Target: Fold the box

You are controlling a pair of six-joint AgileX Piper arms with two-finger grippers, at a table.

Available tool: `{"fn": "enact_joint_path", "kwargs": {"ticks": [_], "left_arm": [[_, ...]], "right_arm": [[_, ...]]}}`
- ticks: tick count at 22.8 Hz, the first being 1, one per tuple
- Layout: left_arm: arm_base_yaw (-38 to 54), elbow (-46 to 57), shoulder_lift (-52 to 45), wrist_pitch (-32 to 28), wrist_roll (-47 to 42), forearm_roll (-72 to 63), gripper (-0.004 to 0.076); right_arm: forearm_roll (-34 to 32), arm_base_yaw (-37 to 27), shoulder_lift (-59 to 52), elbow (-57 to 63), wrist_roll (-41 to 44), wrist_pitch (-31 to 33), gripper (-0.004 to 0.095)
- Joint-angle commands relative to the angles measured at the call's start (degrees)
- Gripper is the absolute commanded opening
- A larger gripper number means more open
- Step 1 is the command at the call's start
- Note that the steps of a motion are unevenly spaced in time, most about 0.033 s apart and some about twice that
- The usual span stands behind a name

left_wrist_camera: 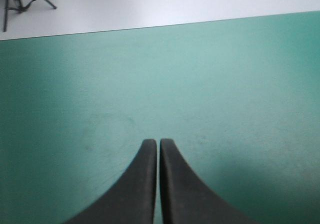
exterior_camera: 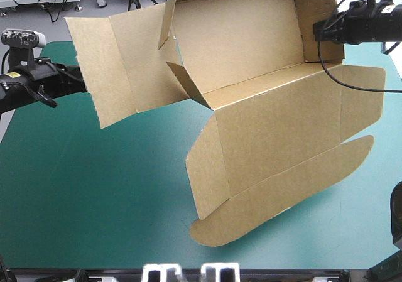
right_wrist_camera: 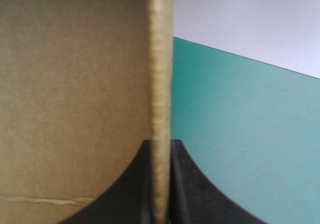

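Right gripper (right_wrist_camera: 161, 145): pinched on the edge of one panel of the brown box (exterior_camera: 264, 106), black fingers (right_wrist_camera: 130, 194) all but together with the board between them. Holds the whole box up over the table (exterior_camera: 75, 188), tilted, with the grip at the far right end wall in the high view.

Left gripper (left_wrist_camera: 158, 143): pressed together on nothing, over bare teal-green cover (left_wrist_camera: 225, 84). Sits at the table's left side in the high view, just beside the box's wide left flap (exterior_camera: 110, 62), apparently not touching it.

Progress, as a judgement: partly creased, far from done.
- Done so far: base panel with a long wall bent up along its fold, and a small corner tab (exterior_camera: 182, 81) turned inward.
- Not done: left flap splayed open, front panel and rounded tuck flap (exterior_camera: 282, 194) hanging loose toward the cover. Cannot tell whether that lowest flap touches the table. Only the right end wall looks tucked in.
- Left to do: raise the left end wall, turn in the tabs, fold the long wall over to hold them.
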Motion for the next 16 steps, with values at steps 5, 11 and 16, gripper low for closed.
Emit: {"fn": "enact_joint_path", "kwargs": {"ticks": [5,11,16], "left_arm": [[-0.1,-1.6,2.5,7.8,12.1,-28.3,0.0006],[-0.6,-1.6,4.2,18.1,17.9,-43.4,0.0008],[-7.7,-1.6,4.2,18.0,18.8,-43.1,0.0012]], "right_arm": [[10.2,-0.5,-2.9,-1.7,-1.2,-0.1,-0.0019],[8.2,0.2,-2.9,-1.7,-1.2,-0.1,-0.0019],[-4.2,7.3,-2.9,-1.7,3.1,-3.7,-0.0018]]}}
